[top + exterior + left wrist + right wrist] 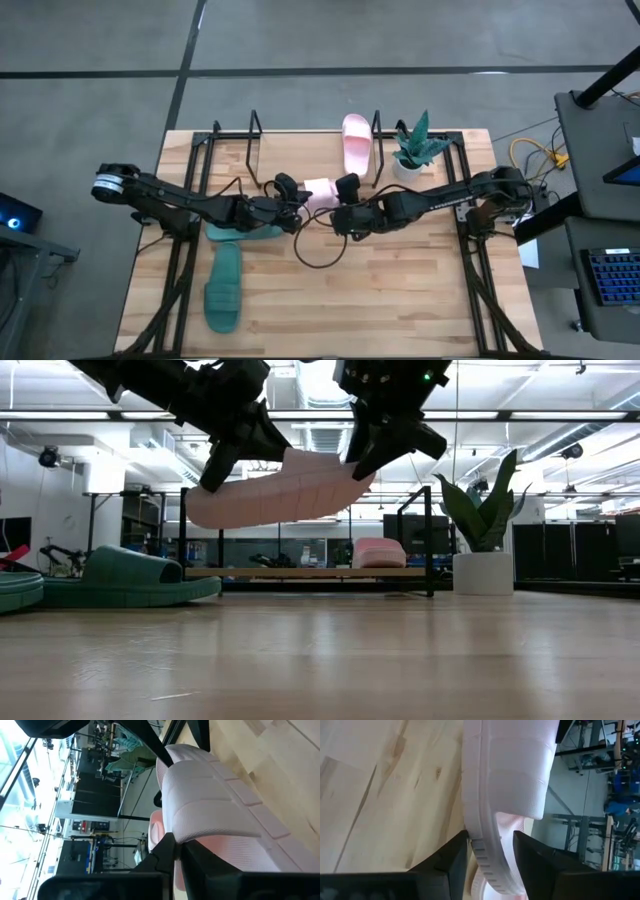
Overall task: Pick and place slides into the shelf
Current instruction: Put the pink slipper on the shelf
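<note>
both grippers meet at frame centre in the high view: left gripper point(290, 203) and right gripper point(335, 208) flank a pale pink slide point(318, 192); another pink slide point(356, 143) lies in the shelf point(255, 130) above, two green slides point(224, 287) lower left.

low view: pink slide aloft, upper centre.

left wrist view: fingers clamped on it.

right wrist view: fingers apart, straddling its sole edge.

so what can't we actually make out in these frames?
- High view: most of the held pink slide is hidden under both arms; only a patch shows between the left claw and right claw.
- Low view: arms are cut by the top edge.
- Right wrist view: whether the right claw actually pinches the sole edge is unclear.
- High view: one green slide is half covered by the left arm.
</note>
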`<state>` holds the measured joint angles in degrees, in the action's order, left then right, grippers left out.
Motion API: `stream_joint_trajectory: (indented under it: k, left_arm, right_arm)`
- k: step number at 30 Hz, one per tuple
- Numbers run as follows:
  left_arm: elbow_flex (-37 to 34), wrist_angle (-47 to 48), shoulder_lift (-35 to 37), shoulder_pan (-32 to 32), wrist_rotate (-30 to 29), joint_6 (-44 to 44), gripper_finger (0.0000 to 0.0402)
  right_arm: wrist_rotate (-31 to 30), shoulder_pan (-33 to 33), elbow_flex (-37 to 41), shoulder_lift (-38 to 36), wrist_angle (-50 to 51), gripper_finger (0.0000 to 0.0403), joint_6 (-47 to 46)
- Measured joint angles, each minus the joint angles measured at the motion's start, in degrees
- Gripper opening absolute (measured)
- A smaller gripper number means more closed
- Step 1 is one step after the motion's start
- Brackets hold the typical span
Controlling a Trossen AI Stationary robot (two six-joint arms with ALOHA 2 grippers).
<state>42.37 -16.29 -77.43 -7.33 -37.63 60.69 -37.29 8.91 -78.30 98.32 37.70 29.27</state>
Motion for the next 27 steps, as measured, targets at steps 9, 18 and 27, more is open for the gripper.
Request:
stream_joint_trajectory:
  k: [9, 18, 27]
  left_arm:
    - [0.5, 0.0, 0.0, 0.0, 0.3, -0.1, 0.0001]
    - [0.5, 0.1, 0.0, 0.0, 1.5, -0.1, 0.0003]
    - [0.4, 1.1, 3.9, 0.0, 0.6, 0.1, 0.0106]
  right_arm:
    - [0.0, 0.0, 0.0, -0.1, 1.3, 0.0085, 0.7]
    - [-0.2, 0.0, 0.0, -0.3, 2.3, 0.0017, 2.7]
    - [-0.5, -0.1, 0.1, -1.7, 3.8, 0.0014, 3.1]
